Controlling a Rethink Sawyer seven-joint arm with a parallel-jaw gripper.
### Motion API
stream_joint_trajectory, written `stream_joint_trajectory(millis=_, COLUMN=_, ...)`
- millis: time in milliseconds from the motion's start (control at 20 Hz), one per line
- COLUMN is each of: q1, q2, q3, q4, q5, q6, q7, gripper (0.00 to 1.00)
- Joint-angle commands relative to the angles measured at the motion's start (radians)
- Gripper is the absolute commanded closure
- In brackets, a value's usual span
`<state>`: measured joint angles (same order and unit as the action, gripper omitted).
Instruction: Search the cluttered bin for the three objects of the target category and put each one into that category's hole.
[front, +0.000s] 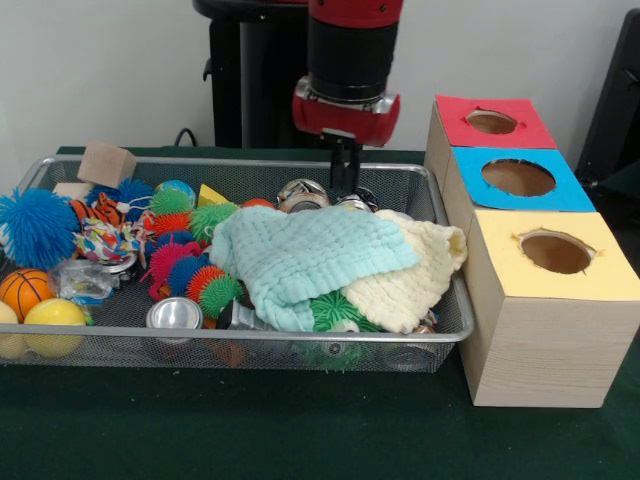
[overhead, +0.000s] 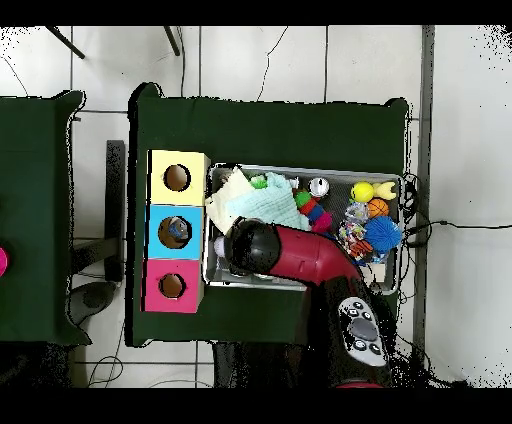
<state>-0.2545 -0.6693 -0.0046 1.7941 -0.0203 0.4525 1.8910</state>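
A wire mesh bin (front: 250, 338) holds mixed clutter. A mint cloth (front: 300, 255) and a cream cloth (front: 415, 280) lie crumpled over its right half. Spiky rubber balls (front: 190, 270) fill the middle, with a big blue one (front: 35, 225) at the left. A round metal tin (front: 174, 314) lies at the front and another metal tin (front: 303, 193) at the back. My gripper (front: 346, 180) hangs at the bin's back edge, just right of that back tin. In the overhead view the arm's wrist (overhead: 246, 248) covers the gripper.
Three wooden boxes stand right of the bin, with a red hole top (front: 490, 121), a blue one (front: 518, 178) and a yellow one (front: 556, 252). Wooden blocks (front: 105, 163), a small basketball (front: 24, 290) and yellow balls (front: 55, 325) sit at the bin's left end.
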Motion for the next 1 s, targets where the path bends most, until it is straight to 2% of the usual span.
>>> stream_joint_trajectory(millis=50, q1=-0.111, q2=0.076, q3=0.173, q4=-0.054, q5=-0.125, q6=-0.060, q7=-0.145, gripper=1.00)
stream_joint_trajectory(millis=250, q1=-0.177, q2=0.110, q3=0.217, q4=-0.086, q5=-0.181, q6=-0.049, q7=-0.173, gripper=1.00)
stream_joint_trajectory(millis=600, q1=-0.276, q2=0.136, q3=0.293, q4=-0.141, q5=-0.247, q6=0.039, q7=-0.211, gripper=1.00)
stream_joint_trajectory(millis=1000, q1=-0.327, q2=0.097, q3=0.339, q4=-0.188, q5=-0.270, q6=0.184, q7=-0.221, gripper=1.00)
